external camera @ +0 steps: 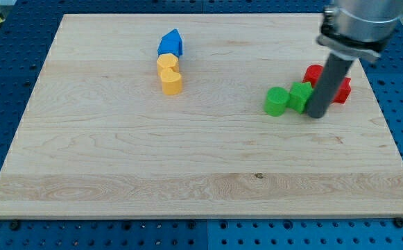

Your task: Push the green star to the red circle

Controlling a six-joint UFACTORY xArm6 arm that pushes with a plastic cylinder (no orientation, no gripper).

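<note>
No readable text, labels or numbers anywhere here

Grey metallic cylindrical housing, black collar beneath, straight dark rod ending in my tip (316, 114).

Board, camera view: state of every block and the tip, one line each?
my tip: on the board, against the green star's right side
green star: touching a green block on its left, red blocks just behind
green block: upright, a cylinder
red blocks: partly hidden by the rod
blue blocks: above the yellow blocks
yellow blocks: two, touching
</note>
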